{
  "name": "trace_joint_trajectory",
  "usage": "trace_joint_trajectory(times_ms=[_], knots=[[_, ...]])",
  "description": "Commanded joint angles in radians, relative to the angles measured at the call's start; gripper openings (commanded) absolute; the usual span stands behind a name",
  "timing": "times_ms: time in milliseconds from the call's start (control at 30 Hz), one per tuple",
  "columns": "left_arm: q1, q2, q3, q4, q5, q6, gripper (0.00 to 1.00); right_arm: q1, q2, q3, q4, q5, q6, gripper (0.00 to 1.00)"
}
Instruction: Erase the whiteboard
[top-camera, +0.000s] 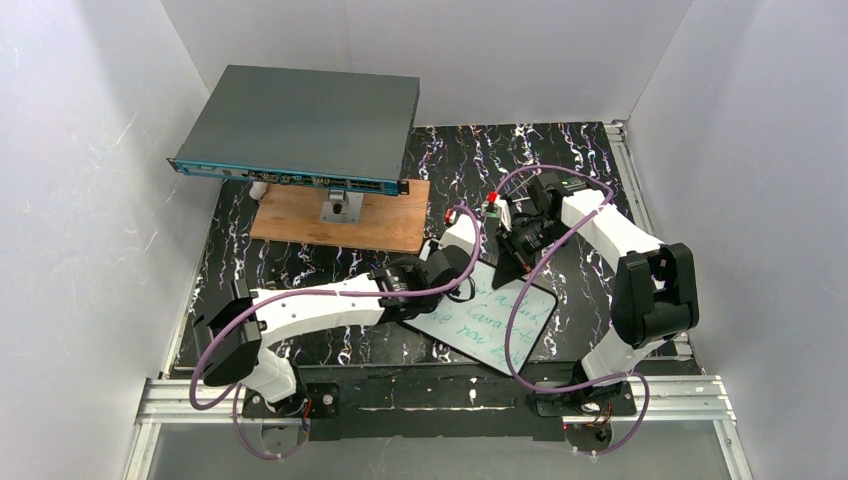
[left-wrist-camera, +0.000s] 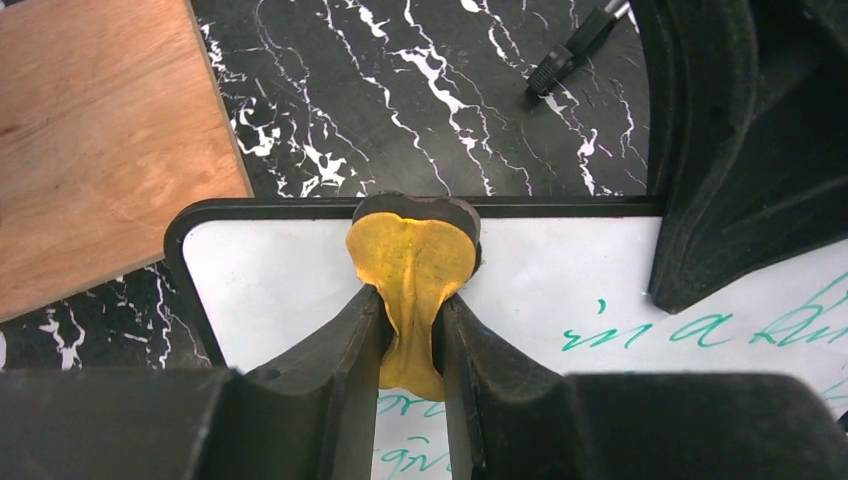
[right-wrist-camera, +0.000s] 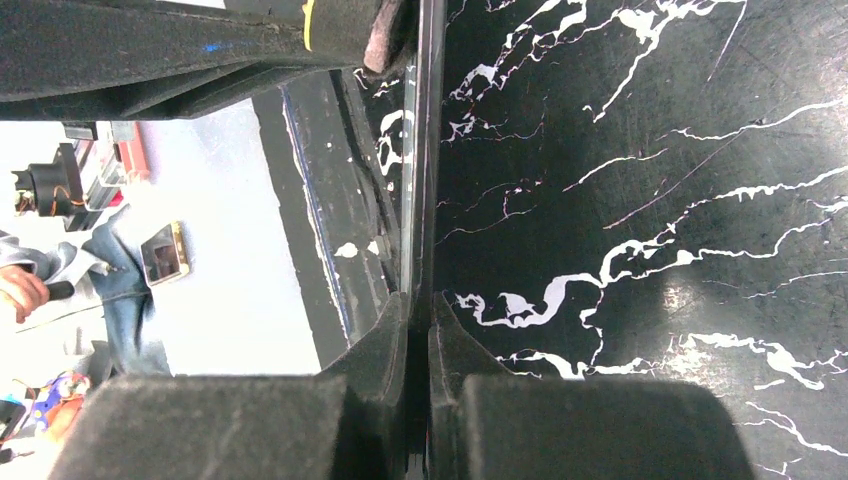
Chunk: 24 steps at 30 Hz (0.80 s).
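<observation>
One whiteboard (top-camera: 497, 322) sits near centre on the black marbled table (top-camera: 560, 150), with green writing across it. Two grippers are in view. The left gripper (left-wrist-camera: 412, 305) is clamped on one yellow eraser pad (left-wrist-camera: 410, 250) at the board's rim. The right gripper (right-wrist-camera: 420, 305) is closed on the board's edge. One wooden plank (top-camera: 340, 215) and one grey box (top-camera: 300, 125) are at far left.

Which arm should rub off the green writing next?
Left. The left claw pinches a yellow eraser pad resting on the whiteboard, near the green writing. The right claw is shut on the board's edge, so it's busy.
</observation>
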Motion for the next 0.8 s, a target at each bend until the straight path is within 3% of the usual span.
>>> trace_joint_trajectory(times_ms=[0, 333, 600, 767], knots=[[-0.018, -0.051, -0.051, 0.043, 0.100, 0.061, 0.00, 0.007, -0.028, 0.001, 0.021, -0.035, -0.080, 0.01], [-0.080, -0.009, -0.056, 0.127, 0.182, 0.096, 0.00, 0.007, -0.026, 0.001, 0.022, -0.035, -0.079, 0.01], [-0.055, 0.013, -0.044, -0.052, -0.103, -0.025, 0.00, 0.007, -0.027, 0.002, 0.021, -0.035, -0.079, 0.01], [-0.027, -0.009, -0.069, -0.079, -0.119, -0.056, 0.00, 0.007, -0.027, 0.001, 0.022, -0.035, -0.078, 0.01]])
